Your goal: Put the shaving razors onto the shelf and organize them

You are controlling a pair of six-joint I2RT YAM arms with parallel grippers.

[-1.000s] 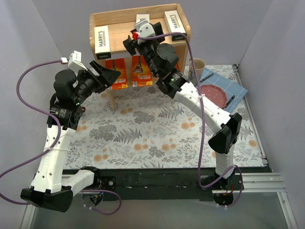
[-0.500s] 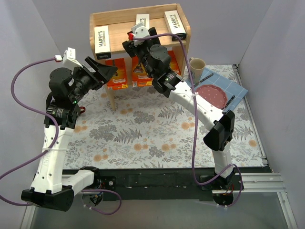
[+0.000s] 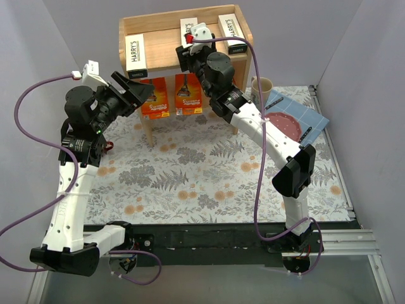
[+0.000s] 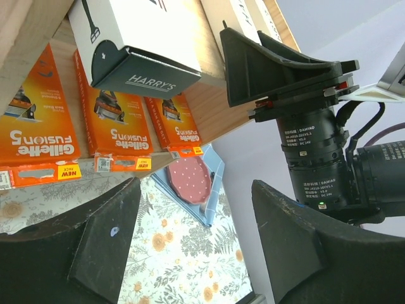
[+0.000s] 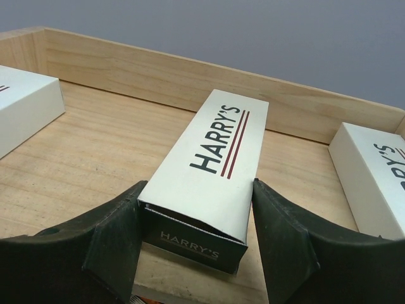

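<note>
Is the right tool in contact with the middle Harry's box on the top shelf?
Touching. Right wrist view: the right tool straddles the middle Harry's box, and both fingers sit flush against its long sides with no gap showing.

From above, the right arm (image 3: 253,120) covers most of the middle white box (image 3: 186,24) on the shelf's (image 3: 163,45) top tier and hides the third orange pack (image 4: 175,120) beneath. At the right wrist, the left white box (image 5: 25,104) and right white box (image 5: 373,177) run off the edges.
</note>
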